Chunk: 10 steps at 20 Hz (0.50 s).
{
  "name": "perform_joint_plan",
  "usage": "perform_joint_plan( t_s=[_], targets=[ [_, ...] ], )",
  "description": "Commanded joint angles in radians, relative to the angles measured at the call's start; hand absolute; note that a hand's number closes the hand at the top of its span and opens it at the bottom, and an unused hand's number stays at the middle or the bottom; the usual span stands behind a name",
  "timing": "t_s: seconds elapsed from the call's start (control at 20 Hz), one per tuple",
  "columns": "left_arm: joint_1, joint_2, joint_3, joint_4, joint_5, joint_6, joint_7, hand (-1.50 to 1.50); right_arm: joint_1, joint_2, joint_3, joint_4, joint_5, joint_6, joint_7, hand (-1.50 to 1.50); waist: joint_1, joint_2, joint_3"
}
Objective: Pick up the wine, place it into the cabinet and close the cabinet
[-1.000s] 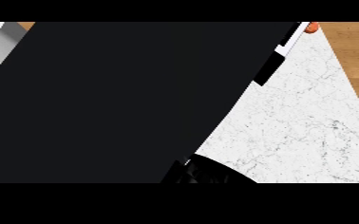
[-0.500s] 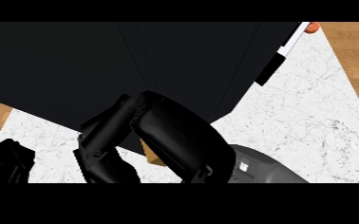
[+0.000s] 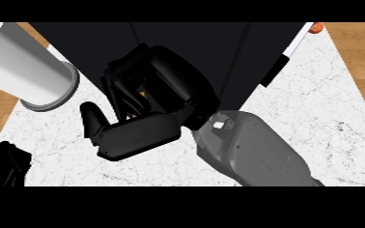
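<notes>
ok so the big thing here is the black cabinet [image 3: 214, 53], which fills most of the top of the head view; the right hand [image 3: 160, 89] is right up against its dark front, coming off the grey right forearm [image 3: 249, 149] that enters from the lower edge; its fingers [image 3: 125, 84] are curled in tight, knuckles toward the cabinet, and honestly I can't make out anything inside them, just a tiny tan sliver in the gap that could be anything; the wine itself doesn't plainly show anywhere, so it's either already inside the cabinet or hidden behind that hand, and I can't say which way its long axis runs; so imo the relation that matters is hand to cabinet: the cabinet sits directly beyond the curled fingers, up and away from the robot, and the right hand is way nearer to it than the left hand [image 3: 10, 166], which is only a dark shape at the lower left edge, too cut off to read; there's also a pale grey cylinder [image 3: 32, 70] at upper left over the marble counter [image 3: 314, 101]; my guess is we're late in the task, around the door-closing part.
</notes>
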Motion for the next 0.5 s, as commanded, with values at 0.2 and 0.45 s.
perform_joint_plan(
  t_s=[0.2, 0.45],
  targets=[
    [0.003, -0.009, 0.031, -0.054, 0.002, -0.029, 0.069, 1.50, 0.010, 0.000, -0.077, 0.213, 0.013, 0.092, -0.095, 1.50, -0.001, 0.000, 0.000],
    [-0.012, -0.015, 0.060, 0.014, 0.010, -0.073, 0.044, 1.50, -0.071, 0.000, -0.198, 0.408, 0.024, 0.155, -0.178, 1.50, 0.006, 0.004, 0.000]
  ],
)
